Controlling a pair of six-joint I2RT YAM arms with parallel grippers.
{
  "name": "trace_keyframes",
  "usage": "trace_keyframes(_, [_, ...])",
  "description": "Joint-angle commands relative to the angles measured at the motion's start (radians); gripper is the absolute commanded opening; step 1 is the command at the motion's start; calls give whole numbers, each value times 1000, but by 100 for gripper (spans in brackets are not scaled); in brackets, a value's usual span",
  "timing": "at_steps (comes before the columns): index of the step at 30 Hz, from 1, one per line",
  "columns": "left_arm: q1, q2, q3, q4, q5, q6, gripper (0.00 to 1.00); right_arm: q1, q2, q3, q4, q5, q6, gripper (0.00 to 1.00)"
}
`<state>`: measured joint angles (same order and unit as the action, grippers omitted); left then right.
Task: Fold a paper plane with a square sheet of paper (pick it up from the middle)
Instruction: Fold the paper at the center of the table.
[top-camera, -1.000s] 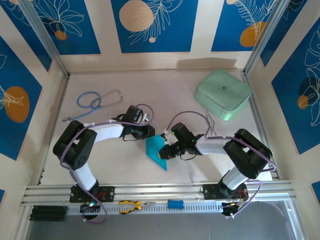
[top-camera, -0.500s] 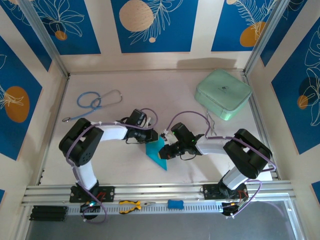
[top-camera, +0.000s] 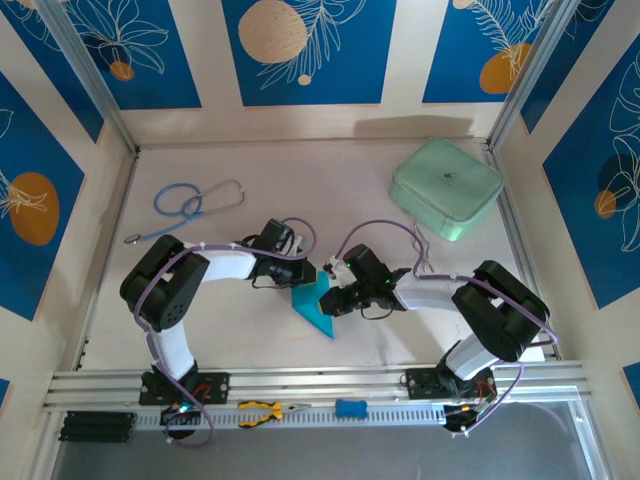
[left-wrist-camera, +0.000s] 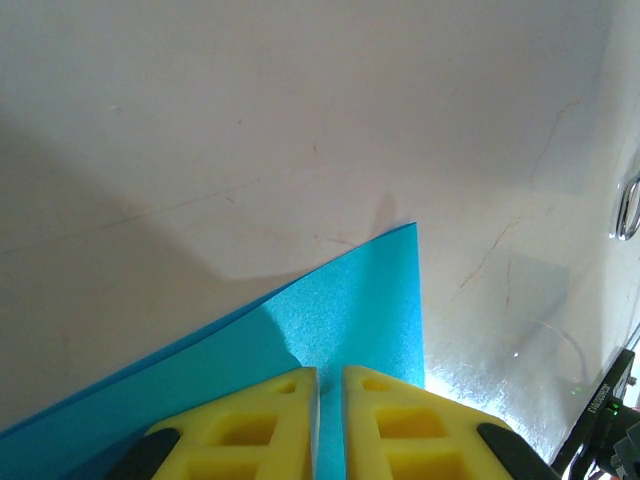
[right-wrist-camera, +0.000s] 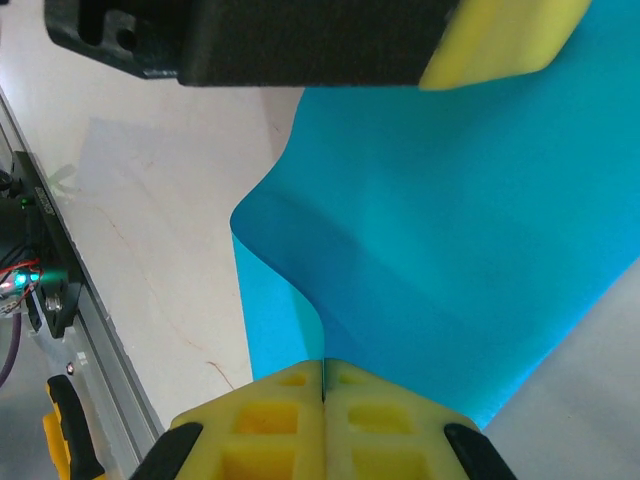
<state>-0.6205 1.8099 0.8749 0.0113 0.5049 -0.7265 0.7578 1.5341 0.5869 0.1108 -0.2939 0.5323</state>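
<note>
The square sheet of paper (top-camera: 318, 306) is bright cyan and lies folded over near the table's middle, between both grippers. My right gripper (top-camera: 335, 302) is shut on its curled fold; in the right wrist view the fold (right-wrist-camera: 300, 290) runs straight into the closed tips (right-wrist-camera: 324, 366). My left gripper (top-camera: 310, 277) sits at the sheet's upper corner. In the left wrist view its yellow tips (left-wrist-camera: 330, 372) stand a narrow slit apart on the paper's face (left-wrist-camera: 350, 300). Cyan shows in the slit, and I cannot tell whether they pinch it. The left gripper's black body (right-wrist-camera: 250, 40) hangs over the sheet.
A mint-green case (top-camera: 446, 187) stands at the back right. A blue-tubed stethoscope (top-camera: 190, 204) lies at the back left. Yellow pliers (top-camera: 262, 410) and a small blue block (top-camera: 350, 407) rest on the front rail (top-camera: 320, 380).
My left gripper has slid right onto the sheet's upper corner while its jaws narrowed. The right gripper has stayed shut on the fold, barely moving.
</note>
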Motion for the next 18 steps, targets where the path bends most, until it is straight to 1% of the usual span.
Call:
trace_keyframes(1, [-6,27,2,-48,-22,18,17,0,-7,-2,-25,5,-15,5])
trace_keyframes(7, [-6,23,2,-52,-24,17,17,21,-3,2,-46,29,-12,5])
trace_keyframes(12, [-6,20,2,-54,-26,18,16,34,-5,15,-96,83,-18,5])
trace_keyframes(18, [-7,22,3,-53,-23,18,17,34,-1,16,-92,80,-22,5])
